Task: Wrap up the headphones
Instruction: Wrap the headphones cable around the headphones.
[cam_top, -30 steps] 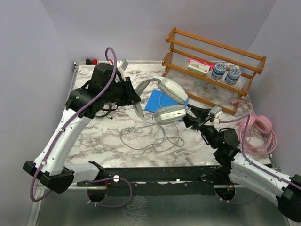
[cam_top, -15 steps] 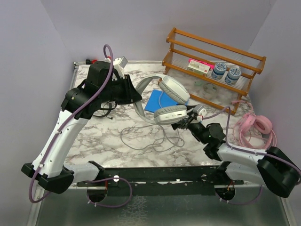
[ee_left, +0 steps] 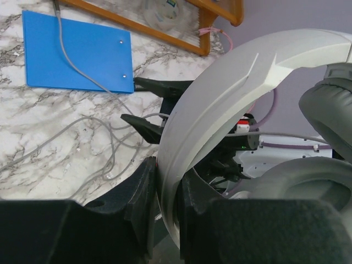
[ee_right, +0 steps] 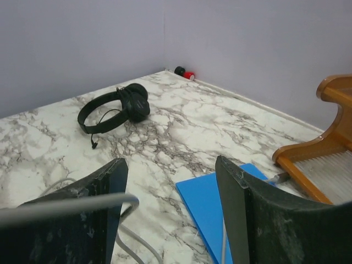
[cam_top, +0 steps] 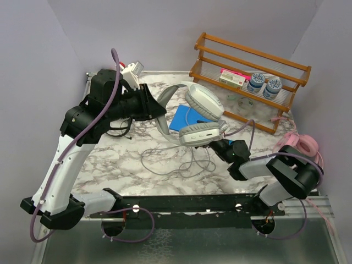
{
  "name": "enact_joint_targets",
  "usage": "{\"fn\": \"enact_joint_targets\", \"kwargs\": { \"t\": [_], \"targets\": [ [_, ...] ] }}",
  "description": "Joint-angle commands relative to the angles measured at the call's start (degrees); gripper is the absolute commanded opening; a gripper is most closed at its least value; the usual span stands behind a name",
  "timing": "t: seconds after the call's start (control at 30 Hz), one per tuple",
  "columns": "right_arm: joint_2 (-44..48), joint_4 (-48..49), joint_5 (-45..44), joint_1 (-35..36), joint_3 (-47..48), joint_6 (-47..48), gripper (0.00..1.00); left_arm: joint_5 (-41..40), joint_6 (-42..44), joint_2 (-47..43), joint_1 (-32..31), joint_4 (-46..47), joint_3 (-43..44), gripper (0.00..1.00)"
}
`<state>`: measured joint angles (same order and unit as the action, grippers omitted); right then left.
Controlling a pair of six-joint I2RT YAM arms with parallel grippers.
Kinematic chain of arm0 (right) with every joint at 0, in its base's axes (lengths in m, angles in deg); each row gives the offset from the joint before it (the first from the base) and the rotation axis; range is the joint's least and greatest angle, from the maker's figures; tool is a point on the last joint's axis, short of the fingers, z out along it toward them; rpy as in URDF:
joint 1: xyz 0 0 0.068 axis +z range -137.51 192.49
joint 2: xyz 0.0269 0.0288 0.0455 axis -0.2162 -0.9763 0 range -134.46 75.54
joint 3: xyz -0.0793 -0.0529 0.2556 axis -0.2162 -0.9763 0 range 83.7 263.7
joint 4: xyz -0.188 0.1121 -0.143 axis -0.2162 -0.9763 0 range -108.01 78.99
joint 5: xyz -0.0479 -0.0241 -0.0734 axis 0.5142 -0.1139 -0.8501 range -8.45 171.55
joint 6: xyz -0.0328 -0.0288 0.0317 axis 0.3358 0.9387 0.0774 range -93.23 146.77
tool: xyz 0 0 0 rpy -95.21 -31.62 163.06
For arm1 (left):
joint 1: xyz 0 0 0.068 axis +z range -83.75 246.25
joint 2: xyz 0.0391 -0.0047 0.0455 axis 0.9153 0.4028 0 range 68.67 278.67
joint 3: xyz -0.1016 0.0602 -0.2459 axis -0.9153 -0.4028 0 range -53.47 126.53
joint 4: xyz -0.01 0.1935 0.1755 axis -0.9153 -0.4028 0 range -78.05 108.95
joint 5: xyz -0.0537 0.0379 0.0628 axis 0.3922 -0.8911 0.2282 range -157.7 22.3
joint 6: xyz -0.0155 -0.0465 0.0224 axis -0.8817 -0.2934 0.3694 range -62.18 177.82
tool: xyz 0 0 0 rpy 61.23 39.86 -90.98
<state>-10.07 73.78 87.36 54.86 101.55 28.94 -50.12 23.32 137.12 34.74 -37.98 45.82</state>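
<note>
Clamping stiff headband of grey-white headphones (cam_top: 204, 100) with my left gripper (ee_left: 166, 201); my right gripper (ee_right: 170, 187) wide, nothing pinched; grey cable (ee_right: 60, 206) limp, light, so grab near earcup.

The right gripper (ee_right: 171, 165) fills the foreground, its two dark fingers (ee_right: 258, 220) standing well apart. A grey cable (ee_right: 71, 205) crosses the face of the finger on the left of the view and loops down beside it. Beyond, on the marble table (ee_right: 181, 132), lie black on-ear headphones (ee_right: 113, 107) with a thin cord trailing toward the camera. A blue sheet (ee_right: 212, 201) lies partly behind the other finger, with a wooden rack (ee_right: 308, 148) just beyond it. A small red-and-black object (ee_right: 185, 73) sits in the far corner.
</note>
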Motion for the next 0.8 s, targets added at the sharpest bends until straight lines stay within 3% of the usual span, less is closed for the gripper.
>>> {"fn": "enact_joint_targets", "kwargs": {
  "t": [0.0, 0.07, 0.1, 0.13, 0.23, 0.37, 0.53, 0.67, 0.77],
  "targets": [
    [-1.52, 13.18, 3.04, 0.17, 2.36, -1.80, 0.67, 2.93, -3.20, -2.31, 0.17, 3.28, 3.49, 0.00],
    [-1.34, 12.61, 3.58, 0.17, 2.77, -2.00, 0.55, 3.35, -3.20, -2.18, 0.18, 3.30, 3.71, 0.00],
    [-0.87, 12.22, 3.43, 0.17, 2.88, -2.00, 0.35, 3.49, -3.20, -2.15, 0.19, 3.26, 3.53, 0.00],
    [-0.10, 11.47, 2.06, 0.19, 2.89, -3.43, 0.24, 3.44, -3.09, -2.27, 0.20, 3.27, 3.20, 0.00],
    [3.83, 8.05, -3.12, 0.18, 1.76, -4.47, 0.04, 1.21, -2.39, -2.89, 0.19, 3.10, 1.75, 0.00],
    [12.94, -0.90, -12.89, 0.20, -0.68, -3.57, 0.01, -2.88, 1.22, -2.28, 0.22, 1.65, 1.44, 0.00],
    [27.24, -18.38, -22.42, 0.10, -0.75, 1.21, 0.01, -15.25, 6.54, -0.60, 0.58, -2.27, 0.79, 0.00],
    [33.22, -32.91, -24.49, 0.08, 2.58, 2.80, 0.01, -21.34, 5.94, -0.09, 2.41, -2.22, -0.75, 0.00],
    [31.95, -44.02, -21.08, 0.08, 5.57, 0.29, 0.01, -22.61, 4.86, 0.66, 4.45, -1.90, 0.41, 0.00]
  ]
}}
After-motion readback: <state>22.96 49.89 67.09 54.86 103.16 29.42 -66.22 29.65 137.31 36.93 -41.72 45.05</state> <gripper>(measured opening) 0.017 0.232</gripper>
